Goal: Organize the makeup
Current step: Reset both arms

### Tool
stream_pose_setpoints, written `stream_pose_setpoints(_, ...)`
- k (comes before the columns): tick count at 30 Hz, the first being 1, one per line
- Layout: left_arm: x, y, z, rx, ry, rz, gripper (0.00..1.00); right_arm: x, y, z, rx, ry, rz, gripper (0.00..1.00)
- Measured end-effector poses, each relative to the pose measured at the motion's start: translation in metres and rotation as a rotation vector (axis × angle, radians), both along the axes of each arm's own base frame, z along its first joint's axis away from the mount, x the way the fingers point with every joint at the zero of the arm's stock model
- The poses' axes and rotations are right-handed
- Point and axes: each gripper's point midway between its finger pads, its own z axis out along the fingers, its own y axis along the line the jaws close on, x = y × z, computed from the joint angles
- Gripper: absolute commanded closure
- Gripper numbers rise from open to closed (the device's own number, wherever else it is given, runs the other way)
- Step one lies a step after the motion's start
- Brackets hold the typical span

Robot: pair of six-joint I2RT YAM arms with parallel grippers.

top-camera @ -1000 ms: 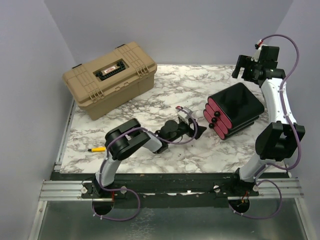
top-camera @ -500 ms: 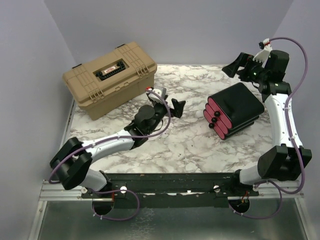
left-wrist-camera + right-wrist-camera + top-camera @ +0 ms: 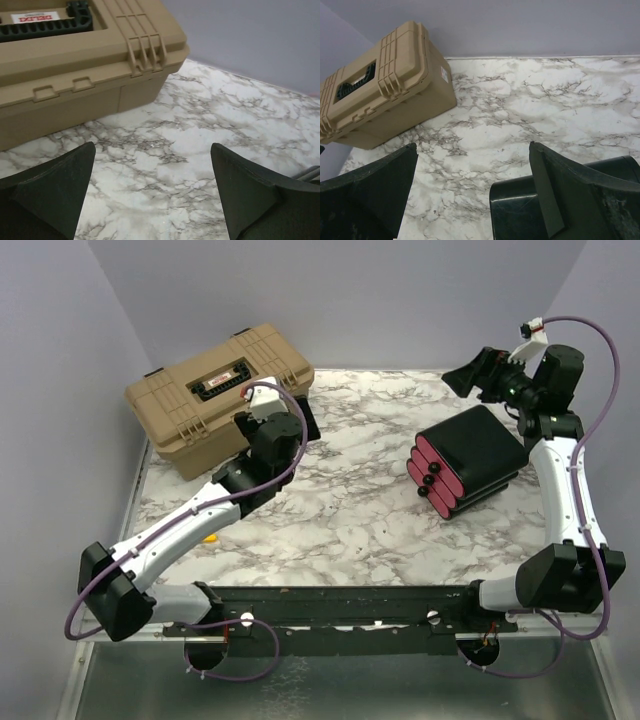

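Note:
No makeup shows in any view. My left gripper (image 3: pixel 308 422) hangs open just right of the tan hard case (image 3: pixel 220 395), with bare marble between its fingers; in the left wrist view the left gripper (image 3: pixel 152 146) sits in front of the case's corner (image 3: pixel 75 60). Open as well, my right gripper (image 3: pixel 470 375) is raised at the back right, above and behind the black box with pink drawers (image 3: pixel 470 455). Through the right wrist camera the right gripper (image 3: pixel 472 145) frames marble and one corner of the black box (image 3: pixel 520 210).
The tan case (image 3: pixel 380 85) is shut and stands at the back left. A yellow pen (image 3: pixel 209 537) lies partly hidden under the left forearm near the table's left edge. Lilac walls close in the table on the left, back and right.
The left arm has stretched out from mid-table towards the tan case, its jaws opening wider. The right gripper has tilted and turned leftward at the back right.

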Motion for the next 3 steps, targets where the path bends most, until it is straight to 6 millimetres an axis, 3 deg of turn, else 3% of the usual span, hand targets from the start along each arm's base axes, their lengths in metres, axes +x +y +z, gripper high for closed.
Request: stream_pose_setpoints(3,-0.0037,0.0134,-0.0077,0.041,0.028,0.052,0.01,0.0001,-0.0001,0.0001,0.0,0.0,-0.001,0.0)
